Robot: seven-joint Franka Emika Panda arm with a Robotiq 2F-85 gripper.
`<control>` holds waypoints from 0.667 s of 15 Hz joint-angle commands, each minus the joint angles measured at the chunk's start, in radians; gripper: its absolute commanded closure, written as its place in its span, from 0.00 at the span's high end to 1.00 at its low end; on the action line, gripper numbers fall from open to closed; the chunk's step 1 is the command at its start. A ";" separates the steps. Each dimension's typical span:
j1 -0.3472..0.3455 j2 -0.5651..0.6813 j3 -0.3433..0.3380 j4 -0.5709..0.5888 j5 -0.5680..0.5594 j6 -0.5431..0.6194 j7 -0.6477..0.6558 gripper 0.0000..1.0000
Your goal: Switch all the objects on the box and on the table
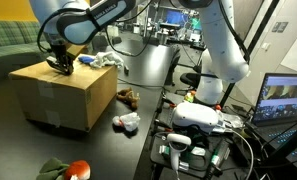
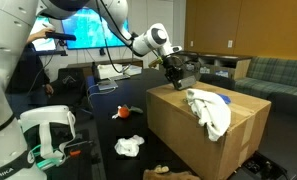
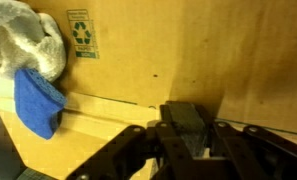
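End effector (image 1: 60,63) sits low on the cardboard box (image 1: 63,100), likely to set something down there. In an exterior view a white cloth (image 2: 209,110) drapes the box's edge. Wrist view: narrowed jaws pinch a flat black block (image 3: 184,122) on the box top.

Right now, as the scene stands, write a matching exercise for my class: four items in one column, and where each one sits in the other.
Items
1. blue item
2. brown toy
3. red-and-green plush
4. black block

Places
A. between the fingers of the end effector
B. on the table, well away from the box
C. on the box, against a white cloth
D. on the table, close beside the box

Pairs: 1-C, 2-D, 3-B, 4-A
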 commanded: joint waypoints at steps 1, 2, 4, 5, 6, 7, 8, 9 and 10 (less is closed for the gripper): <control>-0.015 0.008 -0.043 0.033 -0.032 -0.030 0.012 0.15; -0.021 0.003 -0.047 0.025 -0.027 -0.032 0.008 0.15; -0.042 -0.007 -0.046 0.018 -0.006 -0.042 -0.018 0.15; -0.049 -0.012 -0.042 0.013 -0.001 -0.043 -0.025 0.15; -0.056 -0.015 -0.036 0.009 0.007 -0.043 -0.036 0.16; -0.057 -0.014 -0.034 0.009 0.008 -0.046 -0.038 0.17; -0.058 -0.012 -0.031 0.009 0.011 -0.051 -0.042 0.27; -0.058 -0.010 -0.029 0.012 0.013 -0.058 -0.042 0.55; -0.062 -0.012 -0.025 0.014 0.022 -0.063 -0.052 0.55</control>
